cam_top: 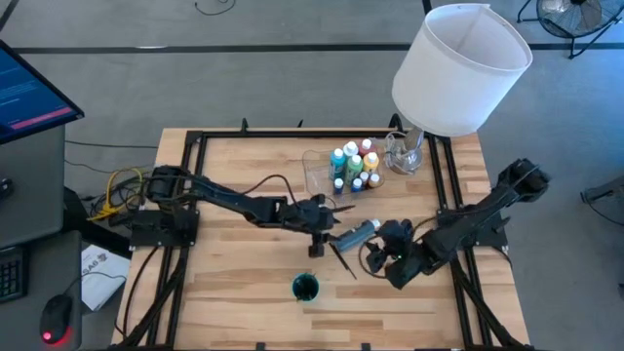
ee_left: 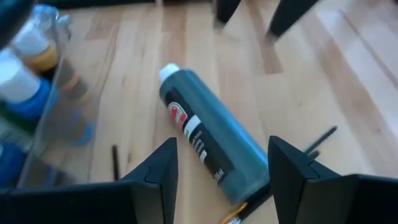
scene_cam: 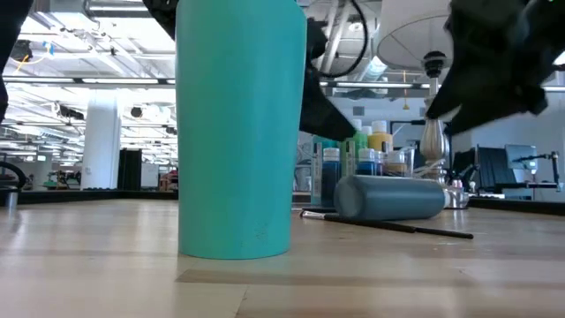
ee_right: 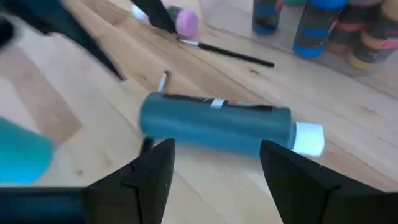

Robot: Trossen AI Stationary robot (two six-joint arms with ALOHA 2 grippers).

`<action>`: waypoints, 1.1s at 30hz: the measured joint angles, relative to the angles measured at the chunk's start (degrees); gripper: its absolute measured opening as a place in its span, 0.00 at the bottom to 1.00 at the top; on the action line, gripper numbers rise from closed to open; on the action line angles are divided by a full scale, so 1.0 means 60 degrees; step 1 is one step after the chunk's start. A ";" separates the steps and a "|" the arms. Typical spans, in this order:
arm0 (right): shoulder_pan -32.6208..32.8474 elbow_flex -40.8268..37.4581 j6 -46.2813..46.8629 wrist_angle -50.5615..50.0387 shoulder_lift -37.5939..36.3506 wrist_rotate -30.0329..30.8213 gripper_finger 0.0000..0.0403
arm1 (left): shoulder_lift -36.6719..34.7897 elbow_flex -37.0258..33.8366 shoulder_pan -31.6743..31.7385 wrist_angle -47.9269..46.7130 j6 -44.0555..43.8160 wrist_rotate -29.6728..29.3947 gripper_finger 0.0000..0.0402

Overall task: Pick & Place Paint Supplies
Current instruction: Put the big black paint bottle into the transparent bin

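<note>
The left gripper (cam_top: 317, 226) hangs over the middle of the table, fingers (ee_left: 163, 169) apart and empty, looking down on the teal paint bottle (ee_left: 208, 145) lying flat on the wood with its white cap toward the far side. That spread seems meant to straddle the bottle's body. Near the front edge stands a teal cup (cam_top: 305, 287), upright and open-topped, probably where brushes go. A thin dark brush (cam_top: 342, 258) lies on the wood just beside the bottle (a second one lies farther off in the right wrist view). On the far side, a clear tray (cam_top: 317, 175) holds the upright small bottles (cam_top: 355, 166), already grouped. The right gripper (cam_top: 382, 255) sits to the right of the lying bottle, fingers (ee_right: 153, 165) also apart, holding nothing. Far right stands the white lampshade (cam_top: 458, 68).
</note>
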 joint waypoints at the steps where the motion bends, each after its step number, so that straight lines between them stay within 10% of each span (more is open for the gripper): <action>1: -0.0108 -0.0018 -0.0026 0.0114 0.0176 -0.0093 0.57 | 0.0050 0.0098 -0.0037 0.0033 0.0007 -0.0001 0.36; 33: -0.2277 -0.0505 -0.2528 0.3851 0.2164 -0.4245 0.57 | 0.0144 0.0261 -0.0095 -0.0507 0.0395 0.0087 0.36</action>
